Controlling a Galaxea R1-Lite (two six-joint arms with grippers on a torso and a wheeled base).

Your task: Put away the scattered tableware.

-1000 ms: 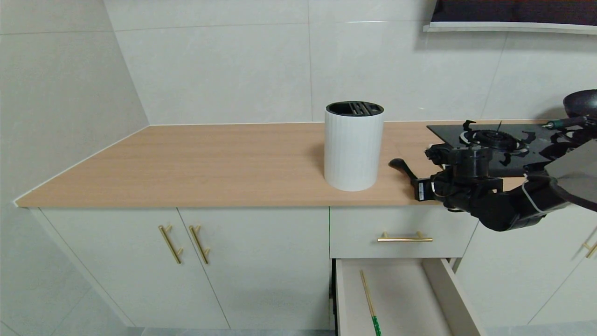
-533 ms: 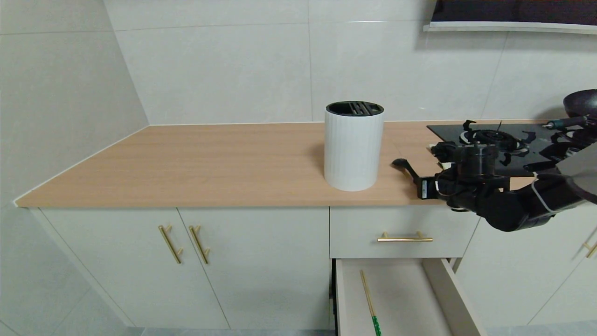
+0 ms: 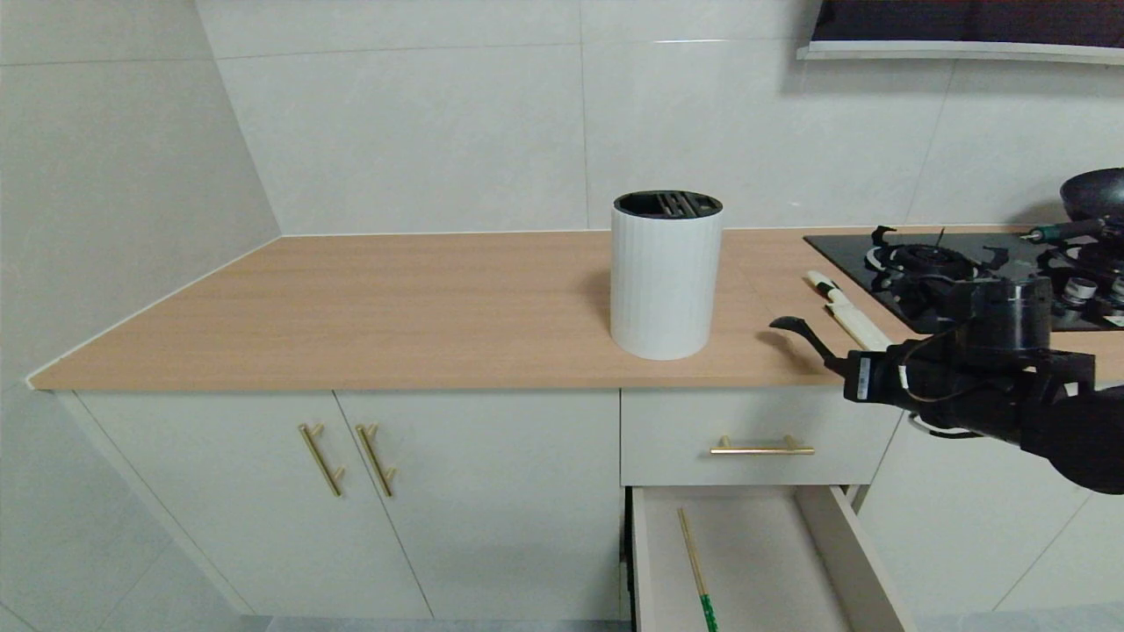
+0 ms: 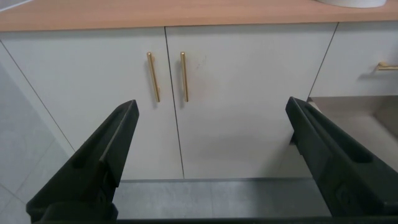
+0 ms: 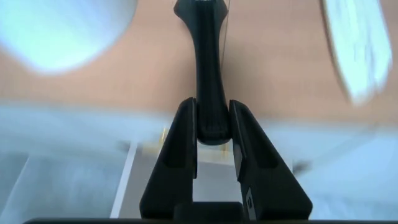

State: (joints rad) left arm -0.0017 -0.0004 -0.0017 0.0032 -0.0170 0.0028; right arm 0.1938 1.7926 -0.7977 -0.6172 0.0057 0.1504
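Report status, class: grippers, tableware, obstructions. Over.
Right gripper shut on black utensil over counter edge. Left gripper open, facing cabinet doors. Open drawer below holds chopsticks. White holder stands apart, left of utensil.

The right arm [image 3: 1045,417] extends in from the robot's right with its forearm about level. The right gripper [image 3: 848,370] points toward the robot's left. Its two fingers [image 5: 185,140] are clamped on the handle of a black utensil [image 3: 801,336], which juts out past the fingertips. The left gripper [image 4: 211,149] is held level, fingers spread wide apart.
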